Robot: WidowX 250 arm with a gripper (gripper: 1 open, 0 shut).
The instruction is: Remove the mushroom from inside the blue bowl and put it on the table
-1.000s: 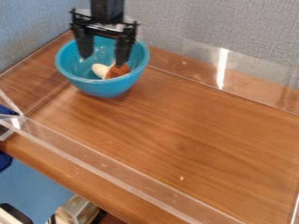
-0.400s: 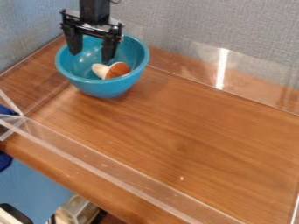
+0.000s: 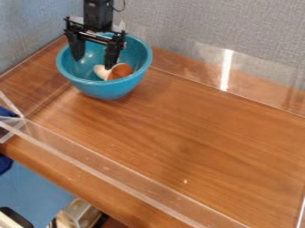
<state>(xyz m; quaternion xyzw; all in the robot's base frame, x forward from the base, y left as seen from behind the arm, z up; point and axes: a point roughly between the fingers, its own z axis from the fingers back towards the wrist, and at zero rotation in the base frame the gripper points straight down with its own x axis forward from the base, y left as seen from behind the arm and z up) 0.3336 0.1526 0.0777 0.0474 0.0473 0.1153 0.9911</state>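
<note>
I see my gripper [image 3: 95,52] pointing straight down into the blue bowl [image 3: 105,69], its two black fingers spread wide apart and holding nothing. The mushroom [image 3: 117,70] lies on its side on the bowl's floor, orange-brown cap toward the right. It sits directly below the tip of the right-hand finger [image 3: 117,51], its stem reaching into the gap between them. The bowl stands at the far left corner of the table [image 3: 191,116].
</note>
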